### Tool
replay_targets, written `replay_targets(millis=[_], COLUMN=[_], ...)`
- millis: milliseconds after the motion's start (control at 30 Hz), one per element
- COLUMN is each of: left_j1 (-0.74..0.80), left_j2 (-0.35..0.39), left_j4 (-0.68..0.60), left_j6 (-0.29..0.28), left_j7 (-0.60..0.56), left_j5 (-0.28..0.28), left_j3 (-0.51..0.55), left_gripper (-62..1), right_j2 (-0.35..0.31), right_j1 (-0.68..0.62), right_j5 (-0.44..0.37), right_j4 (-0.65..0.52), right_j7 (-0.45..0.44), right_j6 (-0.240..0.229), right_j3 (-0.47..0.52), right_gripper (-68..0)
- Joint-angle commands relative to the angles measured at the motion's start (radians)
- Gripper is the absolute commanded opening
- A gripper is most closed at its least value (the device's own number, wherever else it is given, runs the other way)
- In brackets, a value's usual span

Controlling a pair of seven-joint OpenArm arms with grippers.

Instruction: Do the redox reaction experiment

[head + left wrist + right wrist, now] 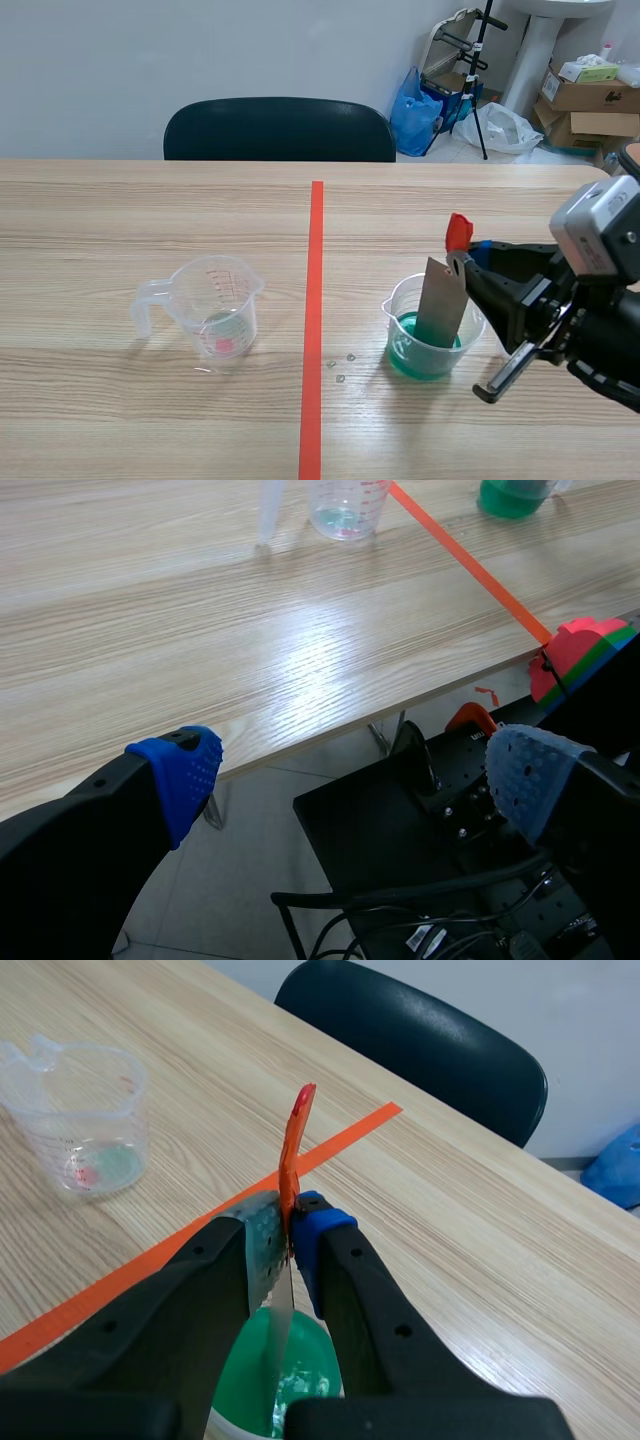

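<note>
A grey metal strip (441, 302) with a red tip (458, 231) stands in a clear cup of green liquid (428, 345) right of the tape line. My right gripper (468, 258) is shut on the strip near its red end; in the right wrist view the metal strip (289, 1190) is pinched between the pads above the green liquid (280, 1378). A clear measuring jug (212, 305) with a little greenish liquid sits left of the line. My left gripper (350, 780) is open off the table's near edge, over the floor, holding nothing; the measuring jug (345, 504) lies far ahead.
A black chair (279, 129) stands behind the table. Small droplets (342, 366) lie on the wood beside the green cup. Cardboard boxes (590, 100) and a blue bag (415, 112) sit at the back right. A black equipment cart (440, 860) is under my left gripper.
</note>
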State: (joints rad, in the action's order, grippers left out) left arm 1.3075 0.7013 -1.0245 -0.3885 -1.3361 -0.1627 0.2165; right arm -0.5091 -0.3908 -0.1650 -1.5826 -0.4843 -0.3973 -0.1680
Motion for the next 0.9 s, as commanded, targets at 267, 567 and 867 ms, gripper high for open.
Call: replay_targets(millis=[267, 567, 867], left_j1=[0.005, 0.005, 0.003], left_j2=[-0.006, -0.006, -0.005], left_j4=[-0.003, -0.003, -0.003], left_j6=[0.000, 0.000, 0.000], left_j7=[-0.012, -0.007, -0.006], left_j5=[-0.005, -0.005, -0.005], left_j3=[-0.001, -0.001, -0.001], left_gripper=[-4.3, -4.3, -4.3], right_j2=[-0.011, -0.011, -0.011], right_j1=[0.026, 0.028, 0.028], right_j5=[0.001, 0.001, 0.001], right_j4=[-0.010, -0.010, -0.010], right_j7=[-0.013, -0.013, -0.013], right_j6=[0.004, 0.004, 0.004], right_j3=[0.007, 0.007, 0.007], right_gripper=[-65.6, -65.6, -65.6])
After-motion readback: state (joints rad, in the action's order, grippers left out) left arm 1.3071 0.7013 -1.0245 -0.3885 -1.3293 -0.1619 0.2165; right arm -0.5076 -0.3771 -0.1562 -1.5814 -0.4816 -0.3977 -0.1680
